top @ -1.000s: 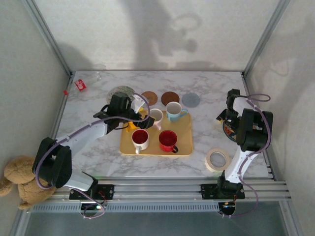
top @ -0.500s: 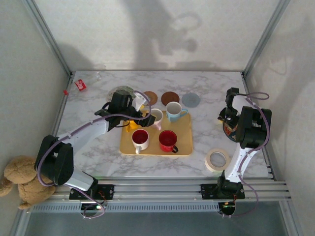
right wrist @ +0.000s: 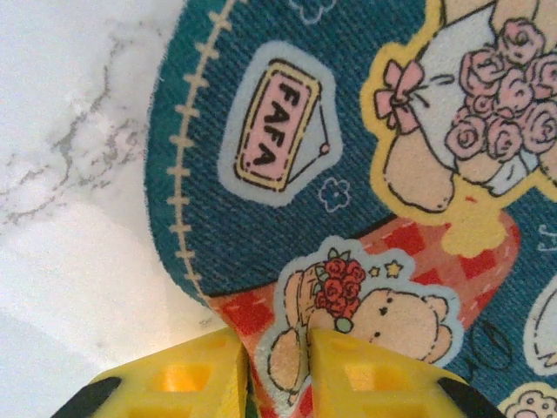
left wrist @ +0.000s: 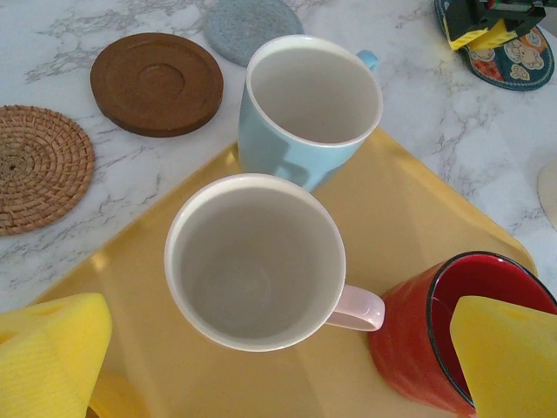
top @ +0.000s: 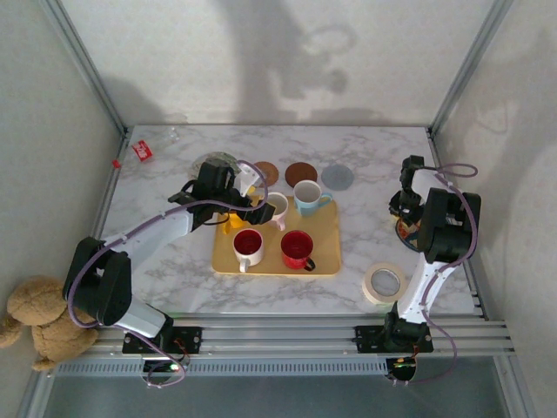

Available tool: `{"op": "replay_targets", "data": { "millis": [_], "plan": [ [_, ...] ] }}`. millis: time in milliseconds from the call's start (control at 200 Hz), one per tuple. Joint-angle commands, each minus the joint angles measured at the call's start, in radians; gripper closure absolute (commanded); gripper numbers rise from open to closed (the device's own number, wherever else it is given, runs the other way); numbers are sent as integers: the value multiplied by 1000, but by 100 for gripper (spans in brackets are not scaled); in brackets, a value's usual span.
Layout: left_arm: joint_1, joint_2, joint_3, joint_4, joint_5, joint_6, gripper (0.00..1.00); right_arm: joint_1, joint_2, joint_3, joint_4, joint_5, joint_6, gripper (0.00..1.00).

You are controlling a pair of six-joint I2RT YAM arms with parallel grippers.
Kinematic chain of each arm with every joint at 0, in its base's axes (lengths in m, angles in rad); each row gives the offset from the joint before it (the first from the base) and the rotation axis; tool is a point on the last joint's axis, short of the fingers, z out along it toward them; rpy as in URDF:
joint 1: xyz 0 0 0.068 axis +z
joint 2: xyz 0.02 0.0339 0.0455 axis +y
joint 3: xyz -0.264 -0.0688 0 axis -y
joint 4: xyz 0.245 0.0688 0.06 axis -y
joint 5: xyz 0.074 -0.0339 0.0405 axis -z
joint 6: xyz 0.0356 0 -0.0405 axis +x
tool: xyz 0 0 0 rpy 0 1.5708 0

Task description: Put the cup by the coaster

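White cup (left wrist: 255,261) upright, handle toward 4 o'clock; blue cup (left wrist: 309,104) near at 1, red cup (left wrist: 435,348) at 4. Left gripper (left wrist: 278,353) spread wide; right gripper (right wrist: 277,353) pinches coaster (right wrist: 348,174).

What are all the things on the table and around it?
tray: 1, yellow, middle of the table
cups: 5, all on the tray: white with pink handle, light blue, red, white with red inside, yellow
plain coasters: 3, in a row behind the tray: woven tan, brown, grey
patterned mat: 1, pale, partly under the left arm
picture coaster: 1, teal with cartoon bears, right side of the table
tape roll: 1, cream, near right
packet: 1, red and white, far left corner
teddy bear: 1, tan, off the table, near left
left pincer: yellow pads, open, either side of the pink-handled cup
right pincer: yellow pads, pinching the picture coaster's edge
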Motion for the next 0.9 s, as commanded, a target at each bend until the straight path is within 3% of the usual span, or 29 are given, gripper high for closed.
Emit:
{"op": "replay_targets", "data": {
  "millis": [0, 195, 511, 896],
  "plan": [
    [7, 6, 37, -13, 0, 20, 0, -14, -2, -27, -4, 32, -5, 81],
    [7, 6, 40, -12, 0, 17, 0, -13, -47, -24, -10, 21, -33, 100],
    [7, -6, 57, -14, -3, 14, 0, 21, -89, 65, -64, -13, -112, 100],
    [7, -39, 54, -28, -20, 14, 0, 72, 23, 276, -128, -70, -150, 100]
  ]
}}
